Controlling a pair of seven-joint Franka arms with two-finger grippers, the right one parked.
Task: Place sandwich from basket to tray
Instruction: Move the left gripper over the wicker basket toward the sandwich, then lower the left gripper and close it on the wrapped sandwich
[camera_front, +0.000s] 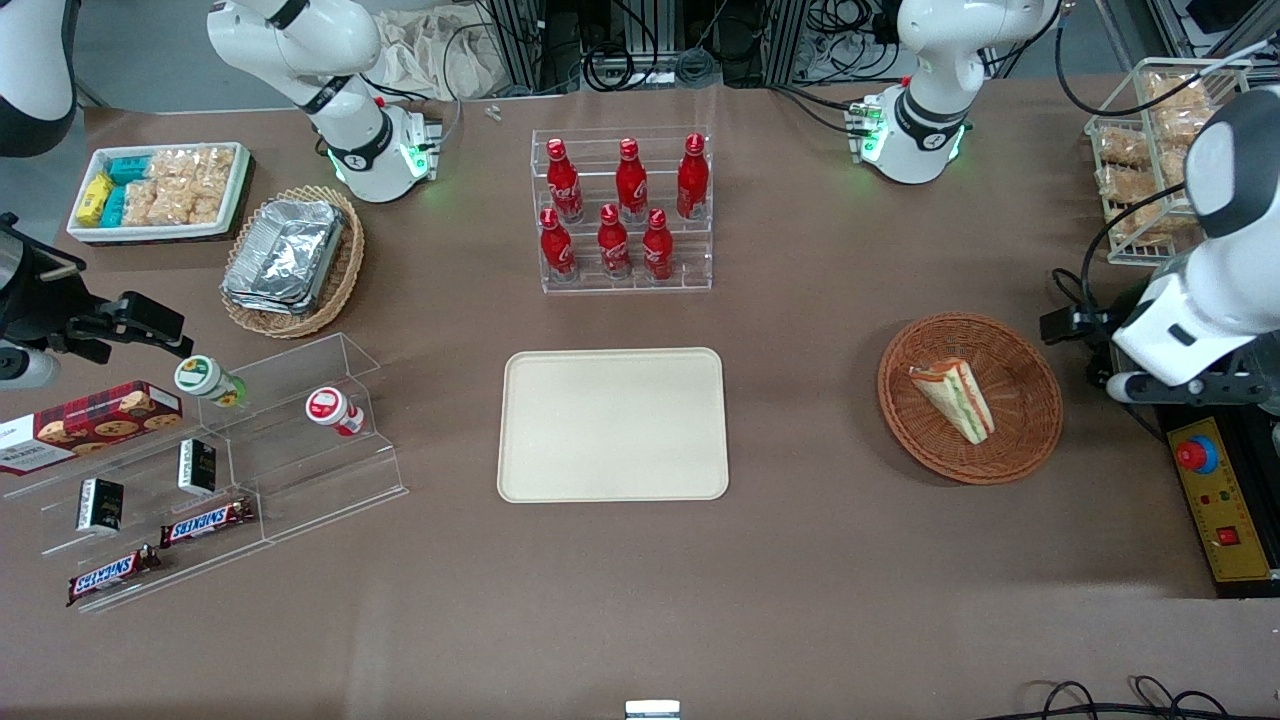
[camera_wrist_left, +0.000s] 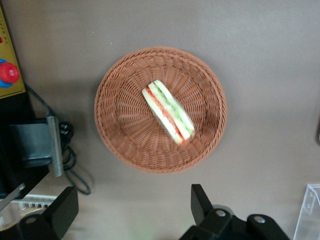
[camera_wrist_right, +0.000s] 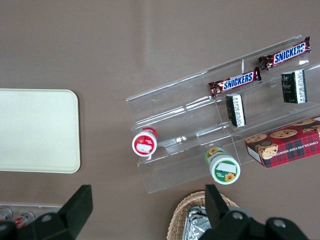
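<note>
We list one sandwich (camera_front: 954, 398) lying in the reddish-brown basket (camera_front: 1030, 440), our left gripper (camera_wrist_left: 131, 212) hovering above the basket with fingers spread wide and empty, cream tray (camera_front: 613, 425) bare, well apart toward the table's middle.

"snickers" on two candy bars (camera_wrist_right: 235, 81), clear tiered shelf (camera_wrist_right: 200, 100)

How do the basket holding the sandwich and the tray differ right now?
The basket is round, reddish-brown woven wicker; the tray is a flat, smooth, cream rectangle. The basket holds the sandwich; the tray is bare. The open gripper hangs over the basket, not the tray. Both rest on the brown table.
</note>
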